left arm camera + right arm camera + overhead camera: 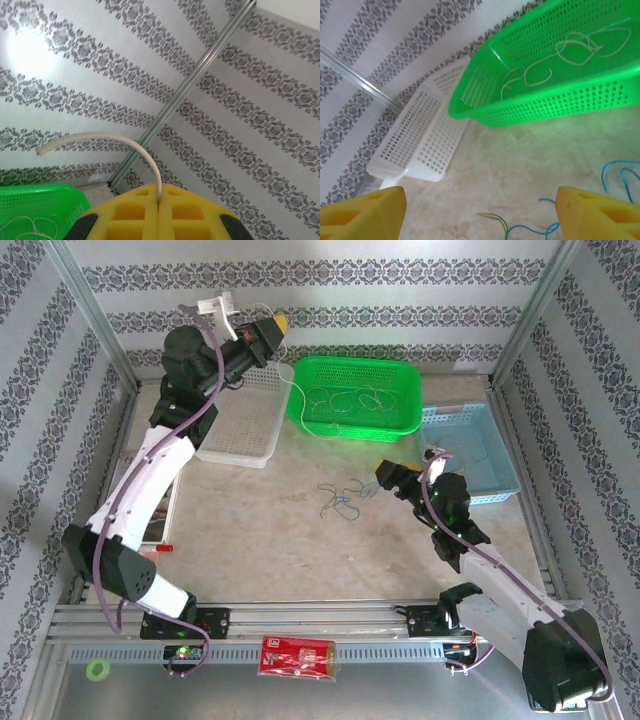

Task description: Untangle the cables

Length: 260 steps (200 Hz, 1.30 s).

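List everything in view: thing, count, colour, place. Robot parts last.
green basket: one, green, far centre
white basket: one, white, far left
blue basket: one, pale blue, far right
loose cables: several, cream-white, inside the green basket
tangled cables: several, blue and green, mid-table
held cable: one, cream-white, in the left gripper
red packet: one, red, near rail
green ring: one, green, near-left corner
left gripper: one, yellow, raised far left, shut on held cable
right gripper: one, yellow, open beside the tangle

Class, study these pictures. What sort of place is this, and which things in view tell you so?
Most likely a robotics lab workcell, not a home: two robot arms bolted to an aluminium rail, patterned panels boxing in the table, and a green basket holding thin cables.
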{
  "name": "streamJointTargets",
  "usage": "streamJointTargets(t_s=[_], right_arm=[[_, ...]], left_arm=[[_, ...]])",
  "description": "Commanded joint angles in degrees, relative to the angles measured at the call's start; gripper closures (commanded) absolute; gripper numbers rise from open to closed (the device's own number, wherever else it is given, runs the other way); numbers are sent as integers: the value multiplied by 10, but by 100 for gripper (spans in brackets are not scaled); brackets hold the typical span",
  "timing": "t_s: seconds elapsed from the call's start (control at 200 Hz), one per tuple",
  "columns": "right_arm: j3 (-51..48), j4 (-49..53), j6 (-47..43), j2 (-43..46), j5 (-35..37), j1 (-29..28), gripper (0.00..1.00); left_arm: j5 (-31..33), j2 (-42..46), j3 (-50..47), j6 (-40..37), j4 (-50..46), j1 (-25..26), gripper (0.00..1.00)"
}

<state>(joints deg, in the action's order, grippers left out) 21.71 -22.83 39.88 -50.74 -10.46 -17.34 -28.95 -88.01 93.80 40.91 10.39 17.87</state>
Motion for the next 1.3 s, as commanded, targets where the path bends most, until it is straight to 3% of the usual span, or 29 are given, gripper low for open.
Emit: streamJointTargets(t_s=[0.0, 0.24, 0.585, 0.844, 1.034, 1.134, 1.294], right_arm=[[30, 63, 16, 32, -14, 15, 22], [52, 121, 28, 62, -36, 51, 22], [58, 140, 26, 52, -77, 83, 22], [58, 147, 21, 45, -104, 101, 22], [62, 151, 13, 37, -113, 108, 22], [66, 150, 11, 30, -116, 110, 22], [77, 147, 11, 27, -123, 111, 22]], left_arm=[[-20, -33, 25, 1, 73, -6, 100], [-23, -136, 96, 34, 147, -6, 100], [-25, -328, 284, 52, 156, -5, 100], [-7, -448, 297, 50, 210, 13, 100], [-24, -532, 356, 31, 134, 34, 99], [-49, -571, 438, -8, 17, 46, 87], [-36, -572, 485, -63, -113, 54, 43]])
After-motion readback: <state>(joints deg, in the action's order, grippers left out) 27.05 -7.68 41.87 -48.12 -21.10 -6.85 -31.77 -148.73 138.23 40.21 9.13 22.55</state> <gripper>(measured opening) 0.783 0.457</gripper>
